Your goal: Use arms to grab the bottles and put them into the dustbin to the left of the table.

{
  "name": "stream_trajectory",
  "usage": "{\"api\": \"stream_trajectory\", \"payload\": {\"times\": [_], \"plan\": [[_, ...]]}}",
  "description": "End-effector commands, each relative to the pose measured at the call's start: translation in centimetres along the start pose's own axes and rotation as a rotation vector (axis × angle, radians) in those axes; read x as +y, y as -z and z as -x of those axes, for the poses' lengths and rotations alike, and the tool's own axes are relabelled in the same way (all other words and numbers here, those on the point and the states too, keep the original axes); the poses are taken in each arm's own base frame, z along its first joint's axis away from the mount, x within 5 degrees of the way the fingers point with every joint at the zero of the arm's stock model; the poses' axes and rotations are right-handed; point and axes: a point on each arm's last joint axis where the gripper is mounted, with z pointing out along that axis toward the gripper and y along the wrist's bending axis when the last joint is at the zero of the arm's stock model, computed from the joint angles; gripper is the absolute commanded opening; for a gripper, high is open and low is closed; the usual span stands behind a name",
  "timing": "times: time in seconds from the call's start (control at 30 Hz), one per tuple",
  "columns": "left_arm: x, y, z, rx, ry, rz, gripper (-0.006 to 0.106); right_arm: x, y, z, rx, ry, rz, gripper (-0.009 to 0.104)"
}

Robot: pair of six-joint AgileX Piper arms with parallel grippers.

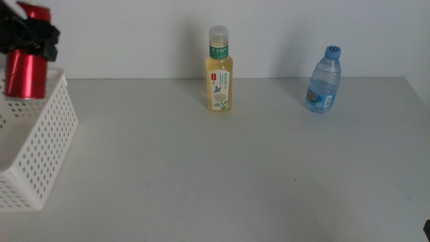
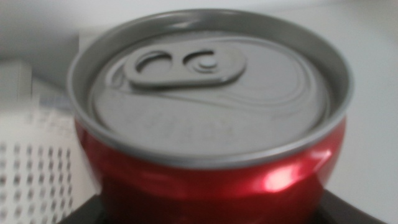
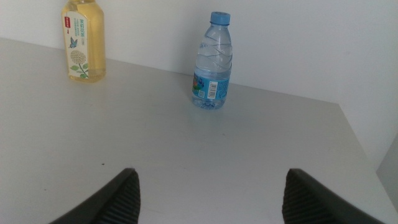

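The red can hangs at the upper left of the middle view, upright, gripped near its top by the left gripper, whose dark jaws are closed on it. It sits above the far rim of the bin, the white holed basket that fills the left edge of that frame; whether the can's base touches the rim cannot be told. In the left wrist view the can fills nearly the whole picture, its grey lid and pull tab facing the camera, red wall below, with a strip of the bin's holed wall at the lower left.

The tea bottle stands upright at the top centre of the middle view, at the far edge of the table, close to the white wall behind. The water bottle stands upright at the upper right, well apart from the tea bottle, also near the far edge.

The right gripper waits low over the table with its jaws spread wide and nothing between them; in its view the water bottle stands at upper centre and the tea bottle at upper left. The table is plain light grey and matte, and the wall behind it plain white.
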Motion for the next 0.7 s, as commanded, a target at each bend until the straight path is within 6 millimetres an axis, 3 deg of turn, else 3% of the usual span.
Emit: {"api": "stream_trajectory", "payload": {"times": [0.0,0.17,0.27,0.43,0.67], "plan": [[1.7,3.7,0.5,-0.035,-0.010,0.004,-0.001,-0.3,0.3,1.0,-0.097,0.010,-0.033,0.058],[5.5,4.6,-0.9,0.036,0.025,0.054,-0.001,-0.3,0.3,1.0,-0.097,0.010,-0.033,0.058],[7.0,4.0,-1.7,0.084,0.062,0.066,-0.001,-0.3,0.3,1.0,-0.097,0.010,-0.033,0.058],[8.3,1.0,-2.7,0.188,0.078,0.064,-0.001,-0.3,0.3,1.0,-0.097,0.010,-0.033,0.058],[9.3,-4.8,-3.8,0.286,0.097,0.038,-0.001,-0.3,0.3,1.0,-0.097,0.010,-0.033,0.058]]}}
